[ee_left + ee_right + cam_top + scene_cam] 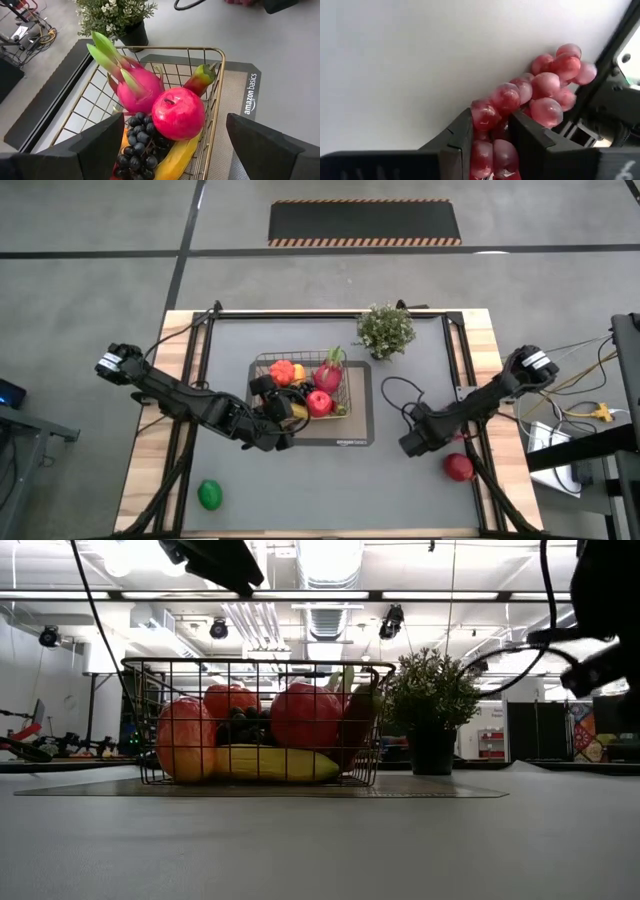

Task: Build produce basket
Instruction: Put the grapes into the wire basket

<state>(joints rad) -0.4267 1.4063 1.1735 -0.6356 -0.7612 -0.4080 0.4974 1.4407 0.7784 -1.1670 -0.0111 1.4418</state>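
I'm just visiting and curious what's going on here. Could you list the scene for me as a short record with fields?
Basket: on the mat, holding dragon fruit, apple, dark grapes, banana
Left gripper: open, above the basket
Right gripper: fingers closing around red grapes on the table
Still outside: green lime, round red fruit
Beside the basket: potted plant

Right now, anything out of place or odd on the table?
Nothing damaged or spilled. Three pieces of produce lie outside the basket: a green lime near the front left edge, and a round red fruit and red grapes at front right, where the right gripper is pinching the grapes. The left gripper hovers open over the basket.
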